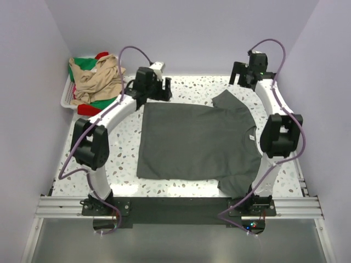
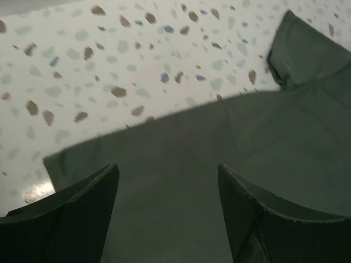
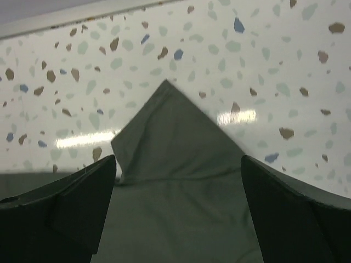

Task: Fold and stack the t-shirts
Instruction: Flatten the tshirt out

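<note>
Speckled white tabletop (image 1: 123,159) runs between pale walls. Over it the left gripper (image 2: 167,175) hangs released, its two fingers spread wide with nothing between them. Its wrist camera shows them above the far edge of the dark grey t-shirt (image 1: 192,142), close to the hem corner. The right gripper (image 3: 178,164) is likewise spread and empty, and its own camera looks down on the pointed far sleeve (image 3: 164,137), which has a soft fold across its base. Whether either gripper's fingertips brush the cloth is hard to judge from these close views.

Only the overhead camera takes in the whole shirt. It lies spread flat in the middle of the table, hem to the left and collar to the right, with a small white label (image 1: 250,137) at the neck. Its near sleeve reaches toward the right arm's base. That camera alone also shows the white basket (image 1: 67,97) in the far left corner, heaped with crumpled beige (image 1: 96,79), green (image 1: 82,63) and red (image 1: 102,55) shirts.
</note>
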`<state>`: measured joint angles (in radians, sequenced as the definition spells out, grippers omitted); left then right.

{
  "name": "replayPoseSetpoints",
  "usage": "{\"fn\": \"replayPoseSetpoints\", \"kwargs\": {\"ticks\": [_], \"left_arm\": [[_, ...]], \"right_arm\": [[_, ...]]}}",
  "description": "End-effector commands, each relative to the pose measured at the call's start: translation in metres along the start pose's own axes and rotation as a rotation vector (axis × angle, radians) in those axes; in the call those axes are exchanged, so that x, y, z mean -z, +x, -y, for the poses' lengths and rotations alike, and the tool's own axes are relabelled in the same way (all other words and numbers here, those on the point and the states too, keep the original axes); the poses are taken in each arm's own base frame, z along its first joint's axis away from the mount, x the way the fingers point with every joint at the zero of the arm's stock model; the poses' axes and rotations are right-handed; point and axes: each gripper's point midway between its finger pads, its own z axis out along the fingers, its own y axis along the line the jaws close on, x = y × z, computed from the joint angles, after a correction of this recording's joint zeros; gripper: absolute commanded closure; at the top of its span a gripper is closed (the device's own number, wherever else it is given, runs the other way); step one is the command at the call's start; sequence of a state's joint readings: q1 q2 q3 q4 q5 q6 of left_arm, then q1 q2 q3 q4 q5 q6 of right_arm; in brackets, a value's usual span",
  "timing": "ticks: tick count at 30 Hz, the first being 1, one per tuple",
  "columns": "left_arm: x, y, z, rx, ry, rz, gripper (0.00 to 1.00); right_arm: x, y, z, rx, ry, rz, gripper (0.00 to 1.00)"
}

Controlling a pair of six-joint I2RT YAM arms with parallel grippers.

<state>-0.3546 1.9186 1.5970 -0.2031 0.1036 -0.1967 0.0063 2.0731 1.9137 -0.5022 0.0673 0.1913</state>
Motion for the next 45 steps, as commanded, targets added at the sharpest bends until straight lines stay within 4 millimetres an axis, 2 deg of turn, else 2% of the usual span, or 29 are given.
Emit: {"fn": "replayPoseSetpoints", "kwargs": {"ticks": [1,2,3,4,5,6,7,8,9,10,13,18,20,24,26,28,32,33,34,35,36,37,39,40,41,42,43,44,45], "left_arm": [[0.034,0.040,0.022,0.159,0.005,-0.100,0.23],[0.036,0.079,0.020,0.197,-0.004,-0.176,0.23],[0.047,0.085,0.024,0.239,-0.001,-0.175,0.23],[0.052,0.098,0.023,0.259,-0.007,-0.196,0.23],[0.055,0.127,0.019,0.277,-0.023,-0.238,0.22],[0.061,0.132,0.020,0.303,-0.025,-0.237,0.22],[0.064,0.141,0.019,0.313,-0.029,-0.254,0.22],[0.068,0.160,0.017,0.322,-0.042,-0.292,0.22],[0.069,0.166,0.017,0.331,-0.047,-0.302,0.22],[0.069,0.174,0.014,0.337,-0.058,-0.314,0.22],[0.070,0.199,0.008,0.347,-0.082,-0.355,0.22],[0.063,0.224,-0.009,0.338,-0.177,-0.411,0.21],[0.061,0.224,-0.014,0.324,-0.195,-0.417,0.21],[0.050,0.230,-0.025,0.303,-0.223,-0.448,0.20],[0.042,0.225,-0.029,0.296,-0.226,-0.449,0.20],[0.035,0.225,-0.043,0.289,-0.278,-0.450,0.20],[0.022,0.221,-0.054,0.275,-0.290,-0.452,0.20],[0.018,0.225,-0.059,0.276,-0.299,-0.465,0.20],[0.012,0.217,-0.061,0.275,-0.296,-0.450,0.20],[0.008,0.223,-0.064,0.264,-0.298,-0.470,0.20],[0.004,0.220,-0.066,0.260,-0.298,-0.466,0.20],[-0.003,0.209,-0.067,0.253,-0.292,-0.446,0.19],[-0.013,0.210,-0.071,0.233,-0.291,-0.457,0.19],[-0.020,0.196,-0.072,0.225,-0.286,-0.434,0.19],[-0.026,0.201,-0.074,0.215,-0.289,-0.451,0.19],[-0.029,0.200,-0.076,0.210,-0.296,-0.458,0.19],[-0.036,0.185,-0.077,0.205,-0.293,-0.429,0.19],[-0.040,0.185,-0.078,0.199,-0.294,-0.432,0.19],[-0.044,0.173,-0.078,0.192,-0.294,-0.411,0.19]], "right_arm": [[0.055,-0.001,-0.007,-0.036,-0.060,0.042,0.01],[0.059,0.008,-0.007,-0.044,-0.065,0.026,0.01],[0.061,0.021,-0.006,-0.049,-0.066,-0.003,0.01],[0.066,0.042,-0.002,-0.052,-0.059,-0.041,0.01],[0.068,0.054,-0.003,-0.059,-0.065,-0.067,0.01],[0.070,0.066,-0.003,-0.061,-0.075,-0.095,0.01],[0.072,0.089,-0.002,-0.062,-0.077,-0.138,0.01],[0.072,0.100,-0.001,-0.062,-0.077,-0.159,0.01],[0.072,0.110,0.000,-0.064,-0.078,-0.173,0.01],[0.070,0.132,0.004,-0.068,-0.070,-0.222,0.01],[0.070,0.162,0.006,-0.084,-0.066,-0.279,0.01],[0.060,0.192,0.003,-0.135,-0.081,-0.350,0.01],[0.051,0.204,0.000,-0.151,-0.089,-0.393,0.01],[0.034,0.213,0.000,-0.163,-0.080,-0.438,0.02],[0.028,0.217,0.000,-0.160,-0.074,-0.455,0.02],[0.018,0.217,0.001,-0.159,-0.065,-0.464,0.02],[0.001,0.217,0.001,-0.152,-0.050,-0.485,0.02],[-0.003,0.208,0.000,-0.152,-0.052,-0.474,0.02],[-0.010,0.214,0.001,-0.151,-0.042,-0.492,0.02],[-0.012,0.213,0.001,-0.149,-0.039,-0.498,0.02],[-0.017,0.201,-0.002,-0.149,-0.044,-0.476,0.02],[-0.024,0.207,-0.001,-0.151,-0.039,-0.495,0.02],[-0.032,0.193,-0.005,-0.152,-0.044,-0.479,0.02],[-0.036,0.190,-0.005,-0.151,-0.045,-0.477,0.02],[-0.041,0.196,-0.005,-0.153,-0.038,-0.502,0.02],[-0.046,0.181,-0.009,-0.153,-0.048,-0.476,0.02],[-0.049,0.179,-0.010,-0.155,-0.050,-0.476,0.02],[-0.053,0.183,-0.011,-0.155,-0.052,-0.495,0.02],[-0.056,0.168,-0.014,-0.155,-0.063,-0.467,0.02]]}}
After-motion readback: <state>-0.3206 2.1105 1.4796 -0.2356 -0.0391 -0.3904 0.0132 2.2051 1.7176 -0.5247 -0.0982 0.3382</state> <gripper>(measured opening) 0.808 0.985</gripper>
